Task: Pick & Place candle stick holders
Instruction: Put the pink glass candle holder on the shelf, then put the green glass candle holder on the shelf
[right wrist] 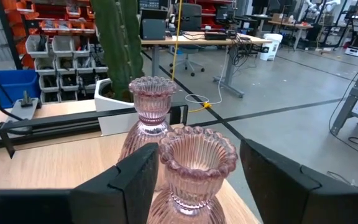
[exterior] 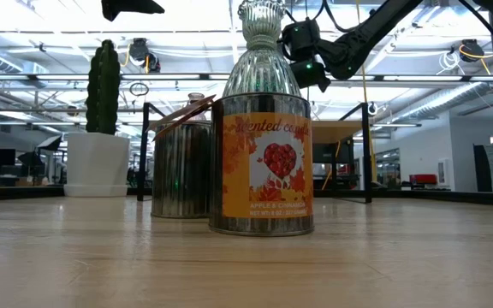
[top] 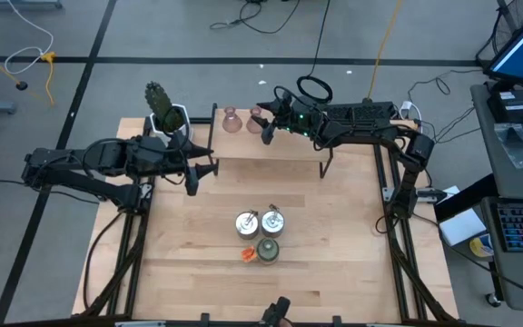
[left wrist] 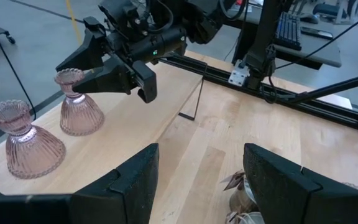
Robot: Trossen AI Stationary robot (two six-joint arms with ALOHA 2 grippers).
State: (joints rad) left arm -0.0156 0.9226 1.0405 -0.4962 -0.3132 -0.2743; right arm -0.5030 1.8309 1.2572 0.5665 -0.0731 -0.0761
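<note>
Wooden table (top: 334, 263): two pink glass holders (top: 231, 121) at 12 o'clock edge, right pincer (top: 267, 133) astride the nearer one (right wrist: 194, 163), jaws parted, likely releasing it; three candle tins grouped centre, one with a clear glass holder on top; left pincer (top: 192, 175) open, empty, idle at 10 o'clock

Two pink glass candle holders (top: 231, 120) (top: 256, 118) stood side by side at the right tool (top: 266, 133), one of them between its fingers. Three candle tins were grouped well away from both tools, with one more holder, a clear glass one, on top of one of them. That made three holders in all. One white pot with a green cactus (top: 163, 111) stood near the left tool (top: 200, 166). There were two arms, each with one tool.
</note>
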